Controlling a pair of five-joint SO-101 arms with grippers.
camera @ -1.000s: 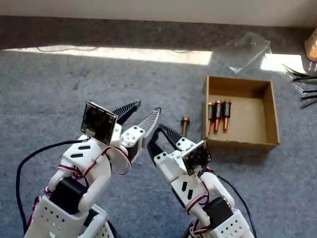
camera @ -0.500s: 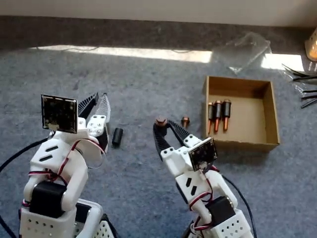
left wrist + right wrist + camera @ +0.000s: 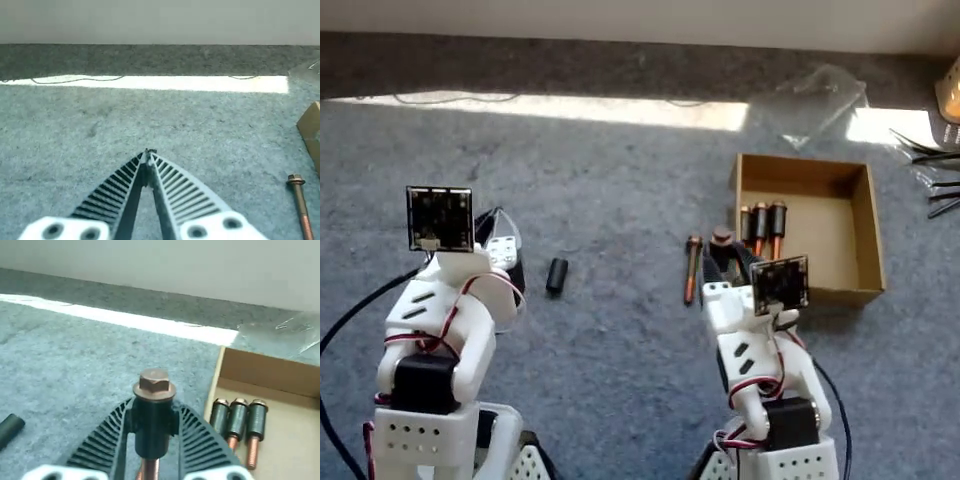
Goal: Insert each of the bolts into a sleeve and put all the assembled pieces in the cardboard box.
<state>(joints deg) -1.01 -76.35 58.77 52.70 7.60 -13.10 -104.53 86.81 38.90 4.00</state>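
I see right pincer point(image 3: 153, 412) grasping sleeved bolt point(image 3: 154, 386) near cardboard box point(image 3: 867, 232); left pincer point(image 3: 148, 156) clenched, empty.

Loose bolt point(image 3: 691, 270) between lone sleeve point(image 3: 557, 275) and box point(image 3: 873, 235)

Text: I am reading none.
Cardboard box point(image 3: 872, 230), right of frame: I am making out no print.
Camera board point(image 3: 439, 218), left of frame: I am reading nothing legible.
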